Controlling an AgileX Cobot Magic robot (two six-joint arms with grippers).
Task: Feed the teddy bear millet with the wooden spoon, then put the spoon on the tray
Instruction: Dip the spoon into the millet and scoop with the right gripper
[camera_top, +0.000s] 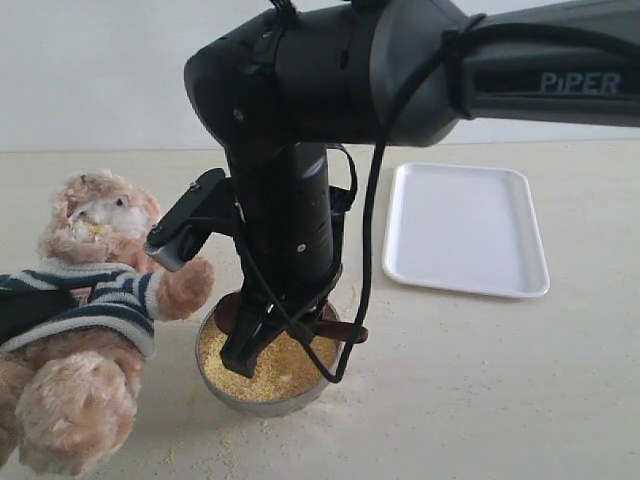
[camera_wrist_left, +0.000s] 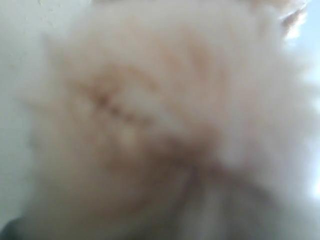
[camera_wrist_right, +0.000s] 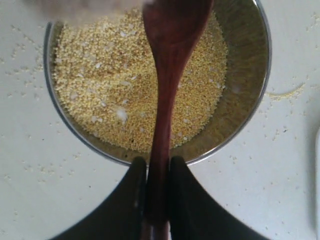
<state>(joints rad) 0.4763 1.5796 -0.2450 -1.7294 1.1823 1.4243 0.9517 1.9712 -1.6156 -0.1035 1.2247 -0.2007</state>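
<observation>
- Because the scoop needs grain first, I have the right gripper (camera_wrist_right: 157, 172) clenched on the thin handle of the wooden spoon (camera_wrist_right: 167, 90). A finger (camera_wrist_right: 131, 200) presses on each side, and the spoon's bowl reaches out over the millet (camera_wrist_right: 100, 85).
- The millet lies heaped in the metal bowl (camera_wrist_right: 252, 100), which stands on the table (camera_top: 500, 390) just beside the teddy bear (camera_top: 100, 300). I judge that closeness keeps the carry to the mouth short and the spills few.
- The bear is propped up with one paw near the bowl's rim and its muzzle turned toward the arm, so the spoon can reach it.
- My left wrist view is nothing but blurred fur, pressed close to the bear. At the edge of the exterior view a dark shape lies across the striped shirt. It is probably the left gripper (camera_top: 25, 312) steadying the bear, but I cannot tell whether those jaws are clamped or slack.
- The tray (camera_top: 465, 230) lies bare on the right arm's side, well apart from the bowl, ready for the spoon afterwards.
- Count: one bear, one spoon, one bowl, one tray. The loose grains around the bowl are too many to count.
</observation>
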